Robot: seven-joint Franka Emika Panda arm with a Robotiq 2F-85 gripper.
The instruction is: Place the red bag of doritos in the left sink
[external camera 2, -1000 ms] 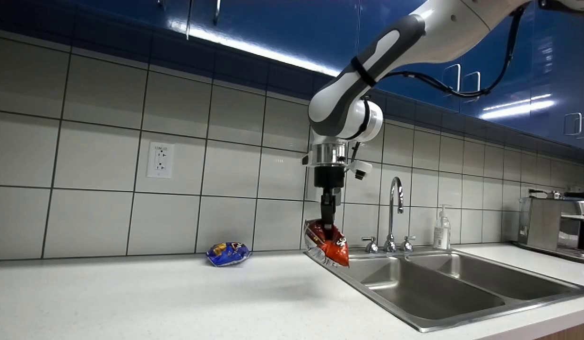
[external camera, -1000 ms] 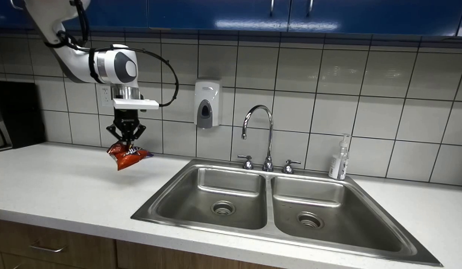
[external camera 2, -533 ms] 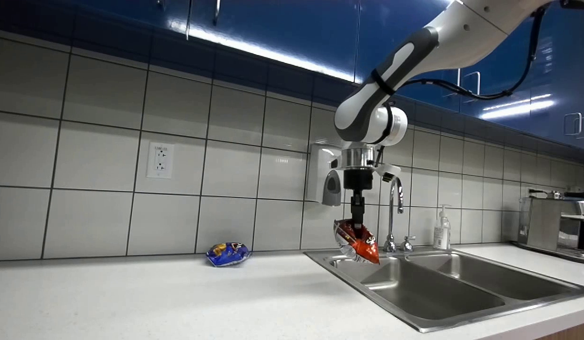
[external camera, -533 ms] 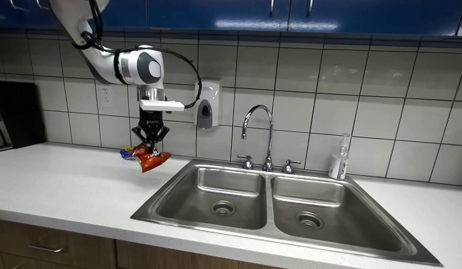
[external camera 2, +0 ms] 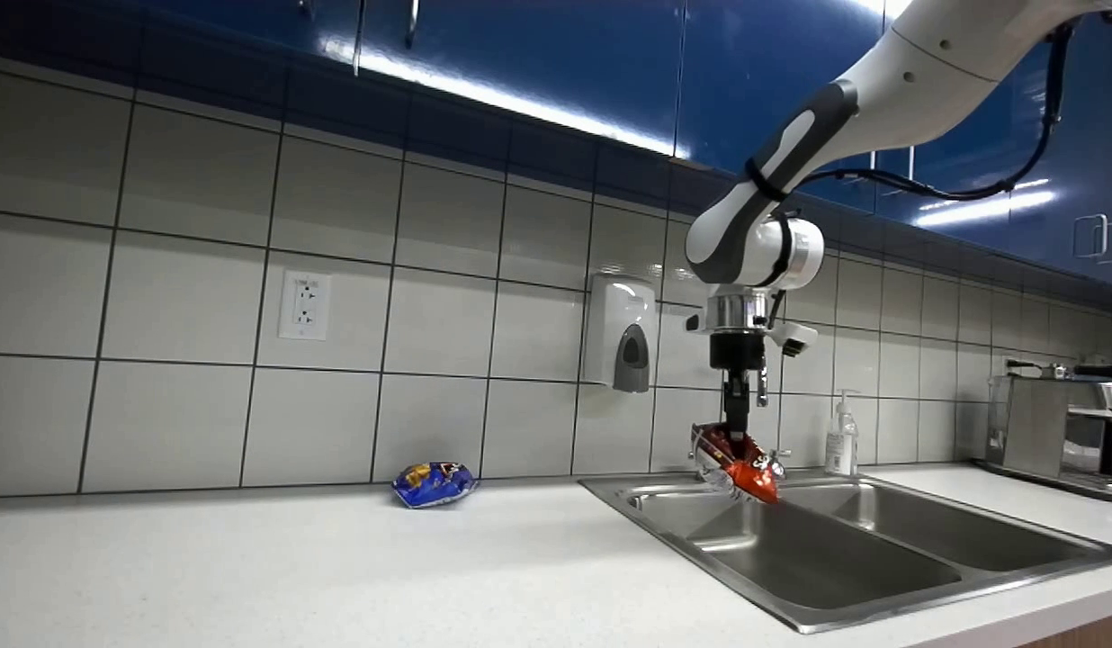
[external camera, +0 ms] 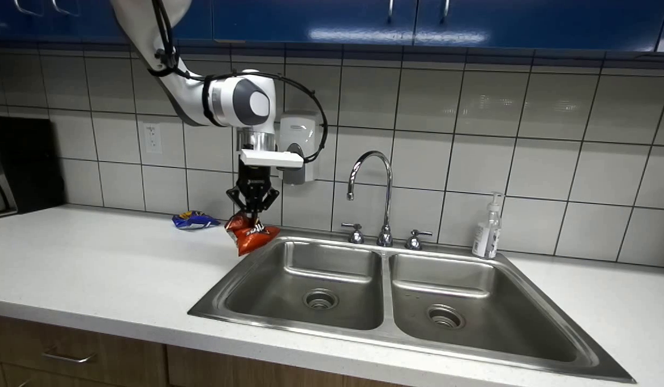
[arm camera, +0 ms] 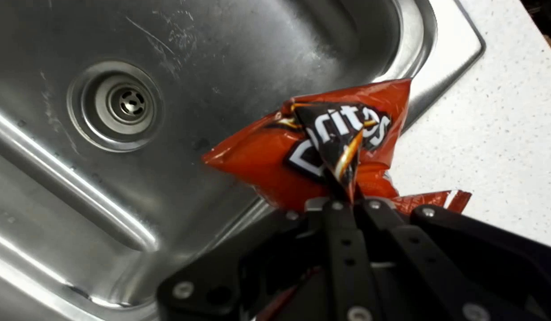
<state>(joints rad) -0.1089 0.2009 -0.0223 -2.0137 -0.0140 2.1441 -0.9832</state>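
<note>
The red bag of doritos (external camera: 251, 241) hangs crumpled below my gripper (external camera: 253, 219), pinched between the fingertips. In the other exterior picture the bag (external camera 2: 745, 475) and gripper (external camera 2: 737, 434) appear above the back of the sink. In the wrist view the bag (arm camera: 275, 171) spreads beyond the fingertips (arm camera: 353, 204), its black-and-white print facing the camera. The left sink (external camera: 275, 301) is a steel basin with a round drain. It also shows in an exterior view (external camera 2: 808, 558) and the wrist view (arm camera: 226, 67). The bag is held above the basin's left rim, partly over the counter.
A small blue bag (external camera: 195, 219) lies on the counter (external camera: 106, 263) by the tiled wall. A tall faucet (external camera: 388, 199) stands behind the sink. The right basin (external camera: 488, 317) adjoins the left. A pump bottle (external camera: 488, 231) and a wall soap dispenser (external camera 2: 621, 333) are at the back.
The arm has carried the bag sideways from over the counter to the left sink's rim, slightly lower. The blue bag, partly hidden before, is now uncovered. The grip has not changed.
</note>
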